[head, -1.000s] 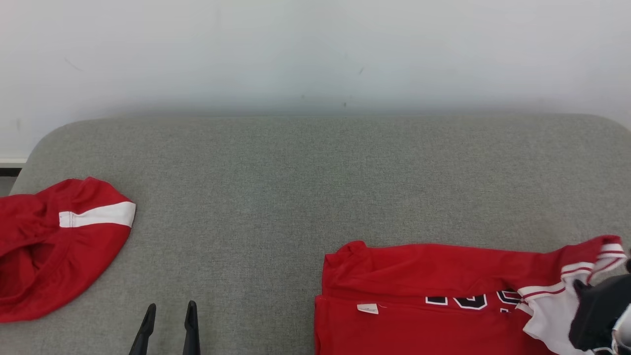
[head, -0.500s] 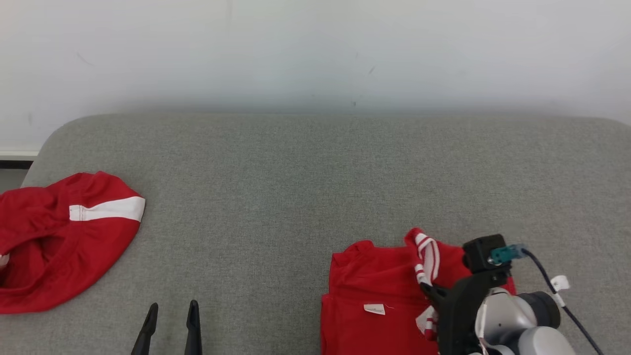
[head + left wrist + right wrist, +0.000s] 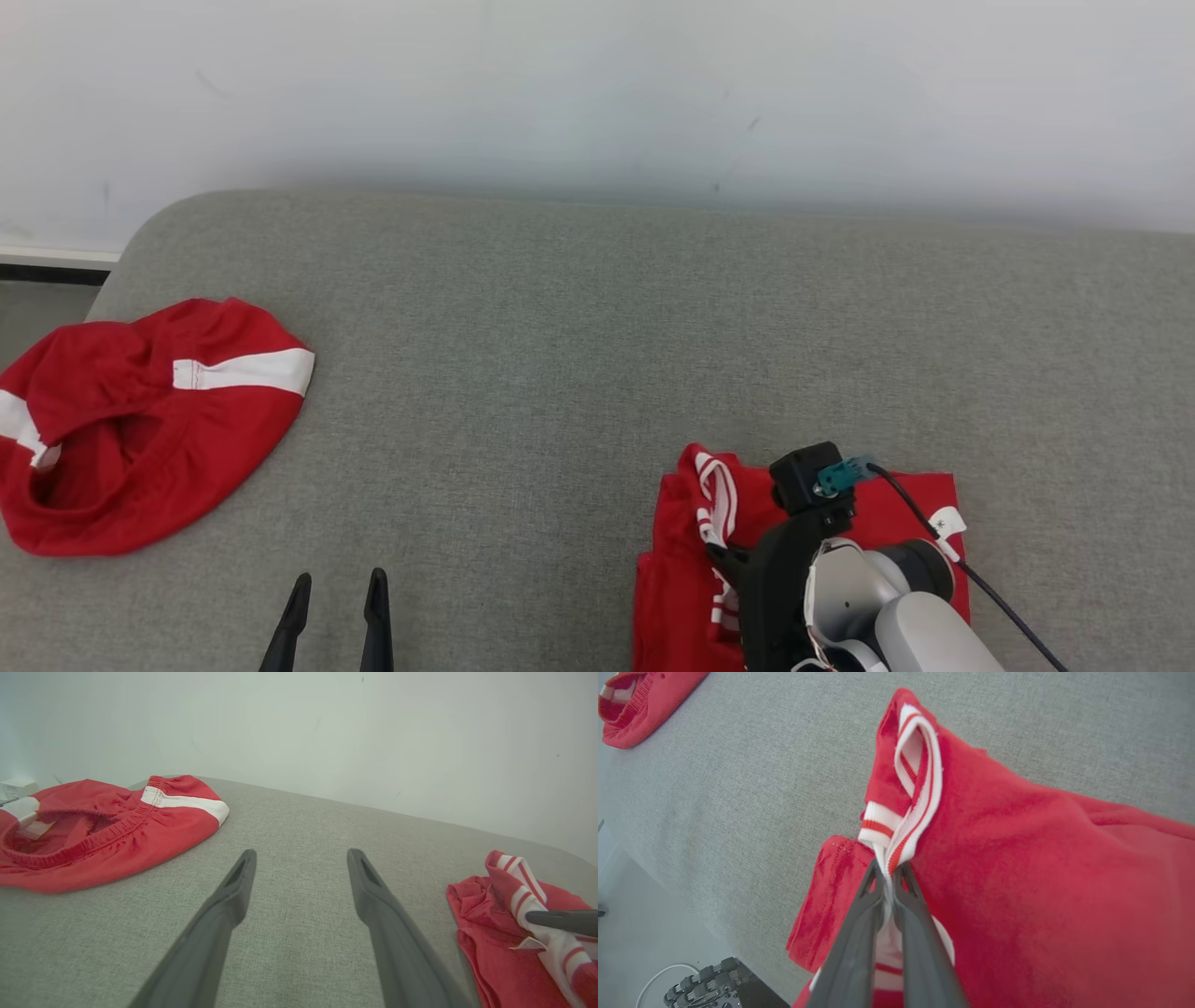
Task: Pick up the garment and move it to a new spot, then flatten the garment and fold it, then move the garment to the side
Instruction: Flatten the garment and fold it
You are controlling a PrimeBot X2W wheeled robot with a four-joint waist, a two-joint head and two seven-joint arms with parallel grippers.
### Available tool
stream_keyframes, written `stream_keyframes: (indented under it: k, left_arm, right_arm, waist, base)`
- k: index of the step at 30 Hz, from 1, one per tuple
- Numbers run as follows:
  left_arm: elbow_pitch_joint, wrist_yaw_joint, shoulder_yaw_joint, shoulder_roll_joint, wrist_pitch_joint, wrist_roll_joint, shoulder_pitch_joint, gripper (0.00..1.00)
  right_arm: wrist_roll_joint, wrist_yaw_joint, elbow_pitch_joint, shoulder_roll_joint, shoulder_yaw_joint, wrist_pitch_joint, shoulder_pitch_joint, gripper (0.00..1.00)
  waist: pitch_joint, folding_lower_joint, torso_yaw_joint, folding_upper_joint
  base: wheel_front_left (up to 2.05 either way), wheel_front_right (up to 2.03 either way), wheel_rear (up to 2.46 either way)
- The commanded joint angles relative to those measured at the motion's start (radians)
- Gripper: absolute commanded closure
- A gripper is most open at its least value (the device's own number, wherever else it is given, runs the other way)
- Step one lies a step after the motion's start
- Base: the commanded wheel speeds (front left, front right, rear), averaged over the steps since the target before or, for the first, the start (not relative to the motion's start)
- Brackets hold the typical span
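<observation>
Open cushion (image 3: 560, 355) between red shorts (image 3: 140, 420), jersey (image 3: 674, 588).

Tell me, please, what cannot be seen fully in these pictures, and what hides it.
Red jersey: head view, the right arm covers its middle; the bottom edge cuts its near part.
Other red garment: left wrist view, the left edge cuts it.
Left tool: head view, the bottom edge cuts all but the fingertips.

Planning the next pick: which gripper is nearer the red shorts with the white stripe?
Left. The left gripper hangs open just right of the shorts; the right gripper is much farther right, shut on the striped trim of the jersey.
</observation>
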Motion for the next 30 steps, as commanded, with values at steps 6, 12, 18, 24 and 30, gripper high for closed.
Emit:
stream_keyframes:
  k: [6, 12, 18, 24, 30]
  left_arm:
    - [-0.001, 0.0, -0.002, -0.001, -0.003, -0.013, -0.016, 0.0]
    - [-0.001, 0.0, 0.002, -0.001, -0.003, -0.014, -0.003, 0.0]
    - [0.0, 0.002, 0.006, -0.001, -0.003, -0.008, 0.001, 0.0]
    - [-0.006, 0.007, 0.009, -0.001, -0.003, 0.001, 0.017, 0.0]
    - [-0.002, 0.007, 0.014, -0.001, -0.003, 0.007, 0.027, 0.0]
  right_arm:
    - [0.041, -0.002, 0.076, 0.003, 0.049, -0.044, -0.037, 1.0]
    - [0.082, -0.002, 0.116, 0.003, 0.073, -0.101, -0.06, 0.0]
    - [0.127, -0.002, 0.096, 0.003, 0.064, -0.186, -0.074, 0.0]
    - [0.087, -0.002, 0.031, 0.002, -0.033, -0.313, -0.052, 0.0]
    - [-0.017, -0.002, -0.061, -0.008, -0.172, -0.428, 0.046, 0.0]
  waist:
    - [0.006, 0.0, 0.022, 0.0]
    - [0.003, 0.0, 0.022, 0.0]
    - [-0.011, 0.0, 0.014, 0.0]
    - [-0.036, 0.0, -0.004, 0.0]
    - [-0.073, 0.0, -0.022, 0.0]
  base:
    - [0.0, 0.0, 0.0]
    - [0.0, 0.0, 0.0]
    - [0.0, 0.0, 0.0]
    - [0.0, 0.0, 0.0]
    - [0.0, 0.0, 0.0]
